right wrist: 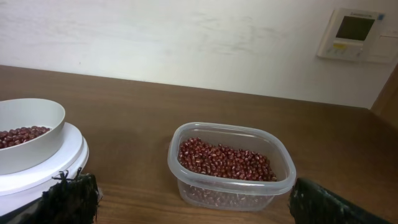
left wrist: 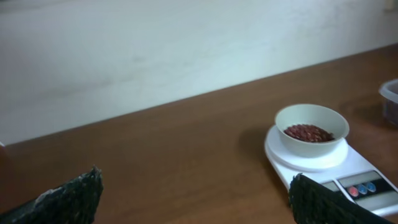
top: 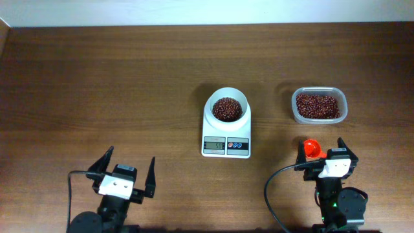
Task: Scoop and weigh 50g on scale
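The white scale (top: pixel 226 144) sits mid-table, and its round white bowl (top: pixel 226 108) holds red beans. A clear tub (top: pixel 318 105) of red beans stands to its right. A red scoop (top: pixel 312 147) lies on the table by the left finger of my right gripper (top: pixel 321 147), which is open and holds nothing. My left gripper (top: pixel 131 158) is open and empty at the front left, well away from the scale. The left wrist view shows the scale (left wrist: pixel 336 171) and bowl (left wrist: pixel 311 124) ahead to the right. In the right wrist view the tub (right wrist: pixel 230 165) is straight ahead and the bowl (right wrist: pixel 25 134) at left.
Bare brown tabletop (top: pixel 103 84) spreads across the left half and the far side. A pale wall (right wrist: pixel 186 37) rises behind the table, with a wall panel (right wrist: pixel 351 34) at upper right. Black cables (top: pixel 275 194) run beside both arm bases.
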